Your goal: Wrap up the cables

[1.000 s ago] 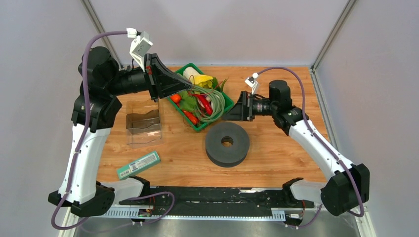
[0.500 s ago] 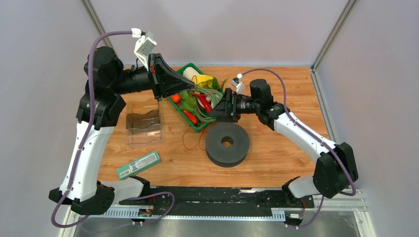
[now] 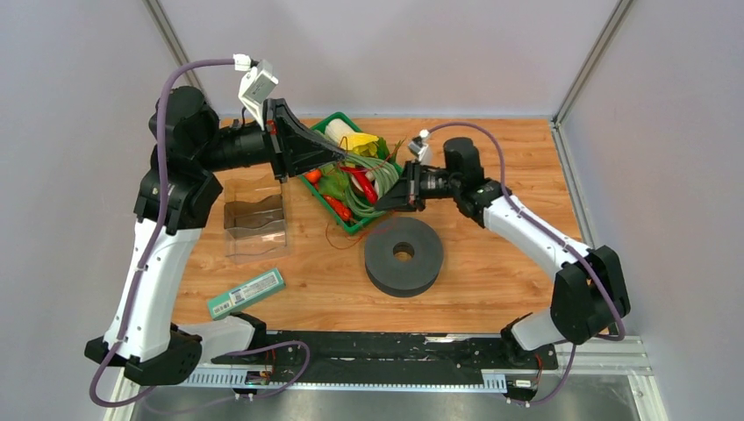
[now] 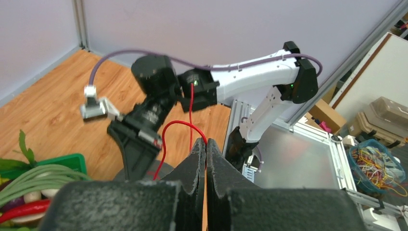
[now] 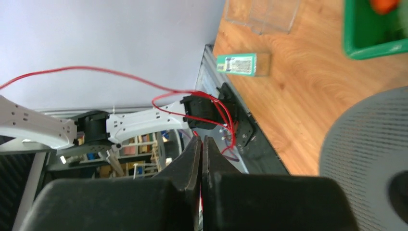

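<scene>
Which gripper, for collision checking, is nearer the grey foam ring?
Right. The right gripper sits by the foam ring, at its far-left edge; the left gripper is farther back, over the green basket.

The wire [image 4: 191,110] is bright red, one plain colour all along. The left pincer [image 4: 205,142] and the right pincer [image 5: 202,140] are both black. The worktop [image 3: 500,272] is warm brown wood with darker wavy lines. The basket [image 3: 336,117] is green, and in it are pale green strands [image 3: 373,171] and a red pepper [image 3: 364,186]. The ring [image 3: 390,272] is dark grey. The small box [image 3: 246,293] is green with a white label. The left arm [image 3: 151,263] and the right arm [image 3: 544,241] are white with black joints, and their hoses [image 3: 160,110] are dull purple.
</scene>
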Action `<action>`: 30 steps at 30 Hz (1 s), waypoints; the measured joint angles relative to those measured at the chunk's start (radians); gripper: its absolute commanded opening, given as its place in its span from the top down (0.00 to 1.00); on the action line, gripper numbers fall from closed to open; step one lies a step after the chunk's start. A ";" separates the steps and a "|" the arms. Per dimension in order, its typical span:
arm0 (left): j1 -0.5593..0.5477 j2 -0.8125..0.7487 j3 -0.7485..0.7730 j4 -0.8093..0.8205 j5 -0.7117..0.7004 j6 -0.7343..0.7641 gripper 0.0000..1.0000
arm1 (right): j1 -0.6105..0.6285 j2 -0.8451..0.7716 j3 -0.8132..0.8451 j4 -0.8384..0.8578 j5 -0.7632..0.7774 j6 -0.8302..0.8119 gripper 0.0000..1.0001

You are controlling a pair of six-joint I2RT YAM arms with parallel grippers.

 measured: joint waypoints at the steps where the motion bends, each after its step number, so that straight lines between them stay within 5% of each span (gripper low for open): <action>1: 0.008 -0.008 -0.009 -0.008 -0.003 0.005 1.00 | -0.026 0.000 0.015 -0.034 -0.009 -0.026 1.00; 7: 0.177 -0.084 -0.063 -0.060 -0.108 0.023 1.00 | -0.395 -0.021 0.106 -0.289 -0.047 -0.298 1.00; 15: 0.368 -0.138 -0.044 -0.198 -0.595 0.124 1.00 | -0.861 -0.070 0.242 -0.607 0.064 -0.699 1.00; 22: 0.538 -0.116 -0.082 -0.256 -0.814 0.189 1.00 | -1.035 -0.072 0.339 -0.702 0.199 -1.003 1.00; 30: 0.774 -0.011 -0.105 -0.263 -0.802 0.248 1.00 | -1.038 -0.074 0.313 -0.725 0.336 -1.252 1.00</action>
